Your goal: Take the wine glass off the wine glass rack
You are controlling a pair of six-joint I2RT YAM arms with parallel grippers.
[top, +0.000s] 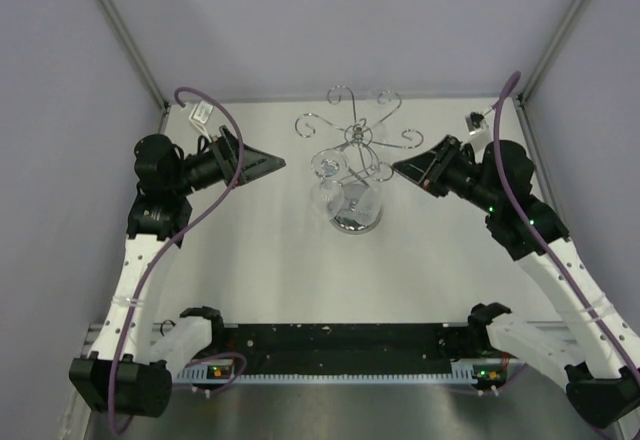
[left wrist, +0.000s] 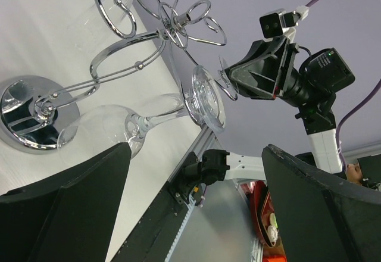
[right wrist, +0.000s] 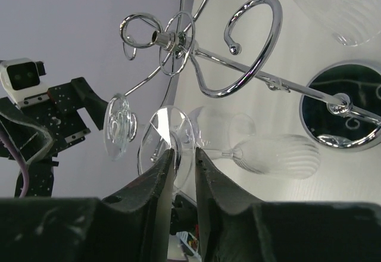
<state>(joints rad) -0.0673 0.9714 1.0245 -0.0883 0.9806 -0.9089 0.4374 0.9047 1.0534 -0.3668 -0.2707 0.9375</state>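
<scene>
- Your left claw [top: 278, 164] stands at 9 o'clock of the rack in the top view. Its black fingers [left wrist: 65, 208] are spread wide with nothing between them.
- Your right claw [right wrist: 183, 153] sits at 3 o'clock with its fingers drawn almost together, leaving only a thin slit. A round glass foot lies right over that slit in its wrist view, and you cannot tell whether it is nipped or merely behind.
- The small, clear, stemmed wine glass [left wrist: 143, 122] hangs upside down on the shiny chrome wire wine glass rack [top: 355, 140], the one with curled scroll arms. It is at about 8 o'clock from the centre post. Its foot is caught up in a wire arm and its bowl points down toward the round mirrored base [top: 365, 222].
- A second disc [right wrist: 119, 125] shows near the first, so there may be another glass. The clear shapes overlap too much to be sure.
- The step in hand looks like the right claw closing on a glass's foot, and the left wrist view already frames the stem between your open fingers.
- Keep the left claw still while the right claw closes on the glass.
- Close softly on the foot. It is thin, smooth glass and will likely slip or crack under a hard squeeze.
- Raise the foot just free of the wire, then slide it outward along that arm to the open end. Do not pull down.
- Keep the right claw from knocking the rack, since a nudge could tip it.
</scene>
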